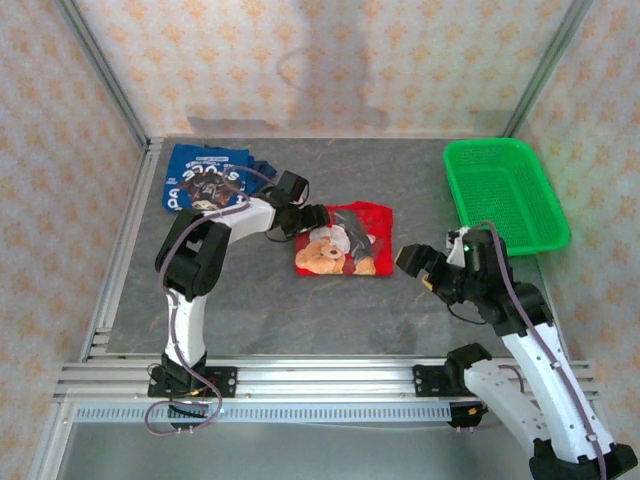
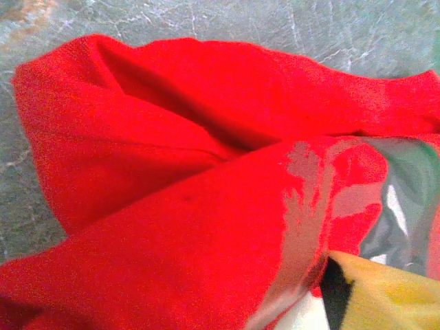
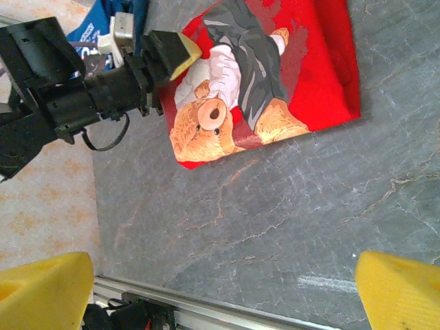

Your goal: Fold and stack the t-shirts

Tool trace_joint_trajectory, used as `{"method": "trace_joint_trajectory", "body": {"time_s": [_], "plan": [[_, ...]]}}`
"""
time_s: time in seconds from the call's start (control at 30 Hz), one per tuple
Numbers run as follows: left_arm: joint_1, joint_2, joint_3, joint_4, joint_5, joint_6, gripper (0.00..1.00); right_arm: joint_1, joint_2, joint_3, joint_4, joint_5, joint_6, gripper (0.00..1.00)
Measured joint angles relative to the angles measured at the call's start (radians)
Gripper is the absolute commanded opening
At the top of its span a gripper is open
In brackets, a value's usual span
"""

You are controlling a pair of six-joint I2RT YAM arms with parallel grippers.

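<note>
The red t-shirt (image 1: 345, 240) lies folded mid-table with its teddy-bear print (image 3: 206, 120) facing up. My left gripper (image 1: 315, 218) is at the shirt's left edge. In the left wrist view red cloth (image 2: 172, 172) bulges close to the lens, and one yellow finger pad (image 2: 392, 295) shows far out at the lower right. The other finger is hidden by cloth. The blue t-shirt (image 1: 200, 175) lies crumpled at the back left, behind the left arm. My right gripper (image 1: 420, 265) hovers open over bare table to the right of the red shirt, its yellow fingertips (image 3: 48, 289) wide apart.
A green mesh basket (image 1: 505, 195) stands at the back right. An aluminium rail (image 1: 300, 380) runs along the near edge. Patterned walls close in the grey stone-look tabletop (image 1: 260, 310) on three sides.
</note>
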Motion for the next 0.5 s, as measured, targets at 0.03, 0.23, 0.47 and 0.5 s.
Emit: {"method": "trace_joint_trajectory", "body": {"time_s": [0.03,0.23,0.47,0.5], "plan": [[0.000,0.005,0.015,-0.025,-0.006,0.015,0.62,0.000,0.000,0.008,-0.003,0.000,0.000,0.97],[-0.005,0.072,0.137,-0.192,-0.057,0.088,0.06,0.000,-0.003,0.027,-0.014,0.011,0.000,0.97],[-0.014,0.086,0.248,-0.405,-0.193,0.209,0.00,0.000,-0.003,0.031,-0.014,0.019,0.010,0.99],[-0.013,0.086,0.271,-0.447,-0.225,0.236,0.00,0.000,-0.003,0.031,-0.014,0.019,0.013,0.99]]}}
